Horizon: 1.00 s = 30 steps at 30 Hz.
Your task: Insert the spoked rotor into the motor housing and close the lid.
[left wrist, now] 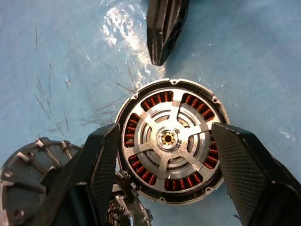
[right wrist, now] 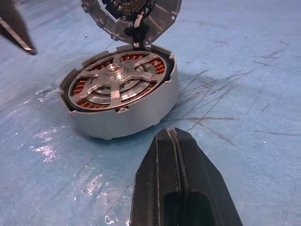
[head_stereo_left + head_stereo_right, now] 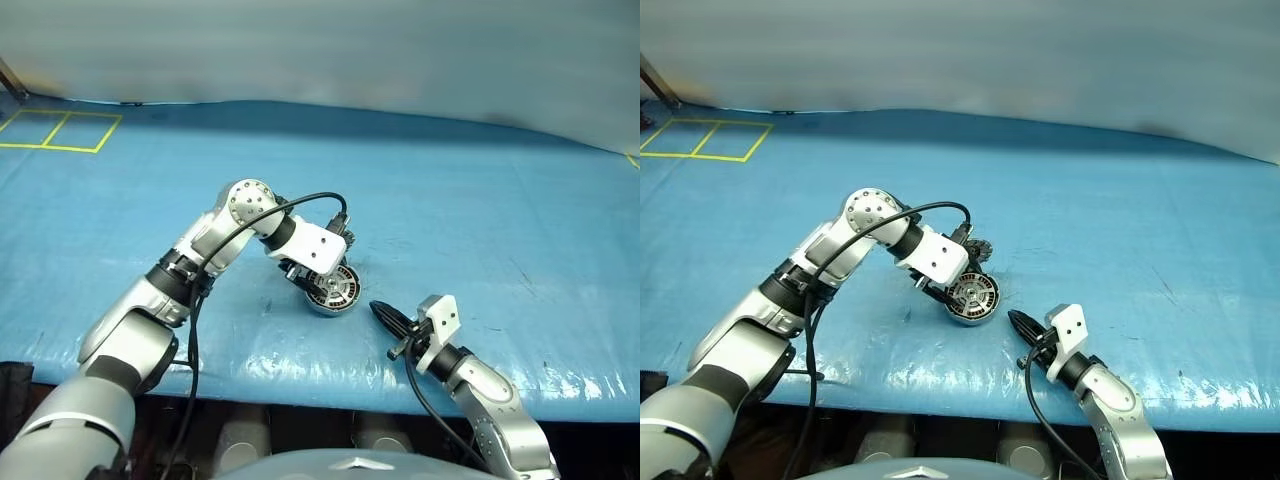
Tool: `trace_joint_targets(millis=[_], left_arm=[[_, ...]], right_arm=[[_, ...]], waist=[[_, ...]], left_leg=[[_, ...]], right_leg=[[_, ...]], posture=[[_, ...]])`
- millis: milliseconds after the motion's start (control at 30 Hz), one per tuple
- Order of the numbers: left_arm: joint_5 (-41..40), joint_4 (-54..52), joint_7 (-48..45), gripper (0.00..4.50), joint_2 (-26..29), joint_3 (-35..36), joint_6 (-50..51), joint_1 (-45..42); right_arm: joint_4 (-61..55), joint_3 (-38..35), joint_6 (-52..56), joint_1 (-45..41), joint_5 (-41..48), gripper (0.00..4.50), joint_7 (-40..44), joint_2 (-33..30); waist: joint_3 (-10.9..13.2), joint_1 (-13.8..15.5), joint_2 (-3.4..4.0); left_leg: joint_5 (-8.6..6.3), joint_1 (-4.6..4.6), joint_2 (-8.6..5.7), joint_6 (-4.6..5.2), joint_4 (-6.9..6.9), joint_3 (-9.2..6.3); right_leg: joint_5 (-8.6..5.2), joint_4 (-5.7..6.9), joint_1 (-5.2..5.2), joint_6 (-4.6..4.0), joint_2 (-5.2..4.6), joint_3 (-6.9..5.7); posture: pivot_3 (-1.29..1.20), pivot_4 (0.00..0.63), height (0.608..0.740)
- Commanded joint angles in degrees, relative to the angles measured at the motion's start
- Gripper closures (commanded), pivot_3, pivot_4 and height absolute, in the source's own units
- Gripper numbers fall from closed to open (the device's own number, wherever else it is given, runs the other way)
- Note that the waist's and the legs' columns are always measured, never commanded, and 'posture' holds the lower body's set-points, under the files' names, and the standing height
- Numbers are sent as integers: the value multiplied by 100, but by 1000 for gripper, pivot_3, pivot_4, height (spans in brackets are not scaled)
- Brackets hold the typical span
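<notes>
The right hand (image 3: 383, 312) rests shut and empty on the blue tabletop (image 3: 480, 200), near the motor housing (image 2: 123, 110). The spoked rotor (image 1: 170, 140) sits inside it. The left hand (image 1: 164, 160) hovers open astride it, apparently touching nothing, with the lid (image 2: 131, 16) swung up behind.

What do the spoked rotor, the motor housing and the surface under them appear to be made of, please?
Spoked rotor: silver spokes look like bare machined metal, bright with sharp reflections. Motor housing: matte silver-grey metal, probably aluminium, with copper-orange windings showing between the spokes. Blue surface: seemingly a plastic sheet, glossy with glare patches, wrinkles and fine scratches.
</notes>
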Motion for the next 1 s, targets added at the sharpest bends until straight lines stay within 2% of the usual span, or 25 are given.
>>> trace_joint_targets(millis=[33,167,300,500,767,1000], left_arm=[[-462,-684,-157,1204,231,274,369,214],[-634,-1133,-18,1204,546,445,531,598],[-828,-1612,590,1204,684,855,734,1392],[-1003,-1668,1570,1204,484,1326,798,2154],[-1508,-1421,2891,1204,23,2276,1219,2914],[-1844,-1317,3382,3475,-51,2768,1465,3241]], right_arm=[[-256,-131,-52,-107,21,4500,-59,-43],[-250,-186,1,-290,-31,4500,-189,-55],[-278,-228,162,-591,-98,4500,-329,-142],[-283,-310,382,-1037,-195,4500,-546,-223],[-204,-330,464,-997,-215,4500,-476,-330],[-228,-381,526,-940,-202,4500,-473,-370]], waist=[[0,2,0],[0,9,0],[-1,7,3],[-1,29,3],[-2,6,5],[-2,23,5]], left_leg=[[0,0,0,0,0,0],[0,4,0,0,6,1],[0,11,0,0,4,3],[0,12,0,0,6,2],[0,19,0,0,-2,2],[0,20,0,-1,3,3]], right_leg=[[0,0,0,0,0,0],[0,1,5,0,0,2],[0,1,9,0,-1,4],[0,2,10,0,-1,2],[1,-1,13,0,-1,3],[1,-1,17,0,-1,2]], posture=[[0,150,740],[0,150,740],[0,150,740],[0,150,740],[0,150,740],[0,150,740]])
